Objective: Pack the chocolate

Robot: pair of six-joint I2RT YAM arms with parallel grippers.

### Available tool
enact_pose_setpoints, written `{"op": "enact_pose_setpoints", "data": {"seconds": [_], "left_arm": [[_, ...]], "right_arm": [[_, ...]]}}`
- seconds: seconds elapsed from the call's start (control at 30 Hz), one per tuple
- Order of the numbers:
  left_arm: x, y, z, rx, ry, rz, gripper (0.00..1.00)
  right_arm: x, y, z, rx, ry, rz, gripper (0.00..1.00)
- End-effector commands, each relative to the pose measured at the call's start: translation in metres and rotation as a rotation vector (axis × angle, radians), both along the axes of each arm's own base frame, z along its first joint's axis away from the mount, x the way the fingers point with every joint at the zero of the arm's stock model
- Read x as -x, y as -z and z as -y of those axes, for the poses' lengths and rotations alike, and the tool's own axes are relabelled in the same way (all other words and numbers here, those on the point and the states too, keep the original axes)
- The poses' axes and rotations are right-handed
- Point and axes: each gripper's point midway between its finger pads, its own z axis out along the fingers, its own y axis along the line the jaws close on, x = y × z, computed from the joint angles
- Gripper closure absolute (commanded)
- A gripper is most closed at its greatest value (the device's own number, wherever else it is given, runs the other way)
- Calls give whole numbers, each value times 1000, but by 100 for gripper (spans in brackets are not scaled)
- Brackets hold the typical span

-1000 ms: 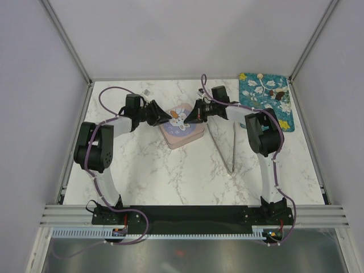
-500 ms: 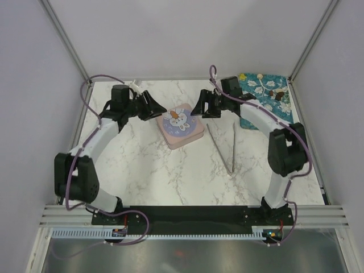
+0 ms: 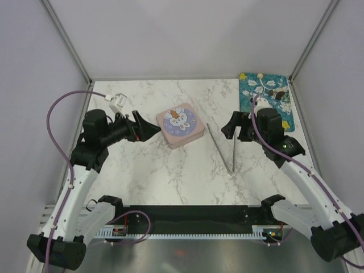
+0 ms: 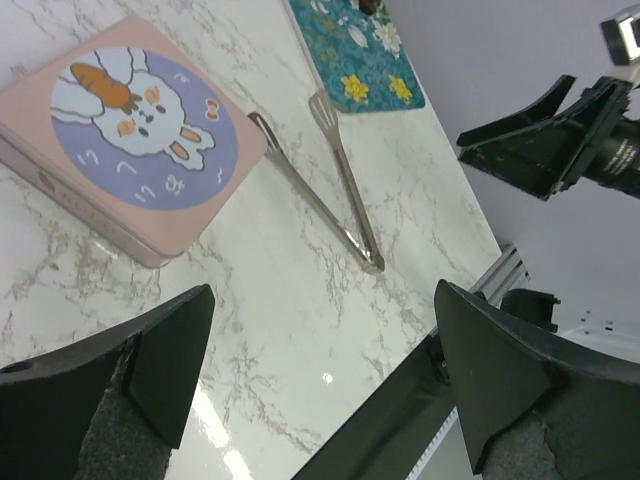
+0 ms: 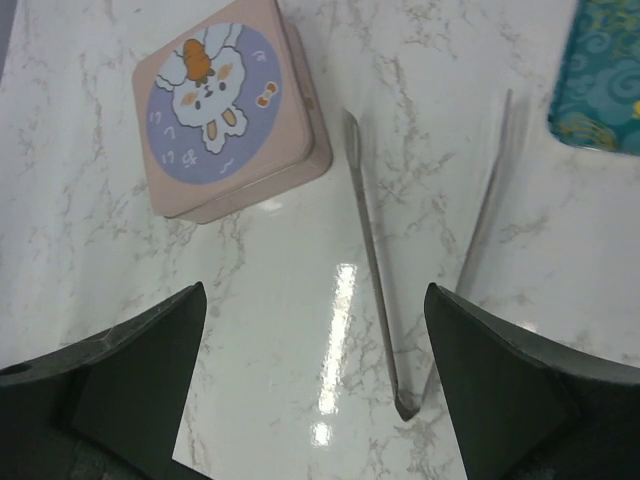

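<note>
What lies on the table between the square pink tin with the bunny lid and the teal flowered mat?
Long thin metal tongs lie between the pink tin and the teal mat, as the right wrist view shows.

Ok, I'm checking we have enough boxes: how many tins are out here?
1. The pink bunny-lid tin sits closed near the centre, just left of the tongs. No other tin shows in any view.

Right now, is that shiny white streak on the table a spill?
No, just light bouncing. Right wrist view: a bright streak on the table beside the tongs. Left wrist view: a smaller glint on the marble, and the close-up fingers look blurry. Top view: soft, even light on the marble.
</note>
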Motion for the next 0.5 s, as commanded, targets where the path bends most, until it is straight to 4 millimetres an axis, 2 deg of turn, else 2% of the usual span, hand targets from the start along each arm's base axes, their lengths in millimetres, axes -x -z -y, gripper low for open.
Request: {"op": "enact_pose_setpoints", "data": {"seconds": [0.0,0.07,0.2,0.3,0.47], "left_arm": [[26,17,-2,-43,57,17,0],[35,20,-4,-48,57,43,0],[39,24,-8,-59,42,55,0],[40,22,-8,-59,46,61,0],[39,11,-8,-59,38,87,0]], "right_arm": [[5,-1,41,87,183,61,2],[13,-11,47,96,182,108,2],[17,-28,57,101,212,174,2],[17,-33,60,111,220,192,2],[15,-29,57,110,213,173,2]]}}
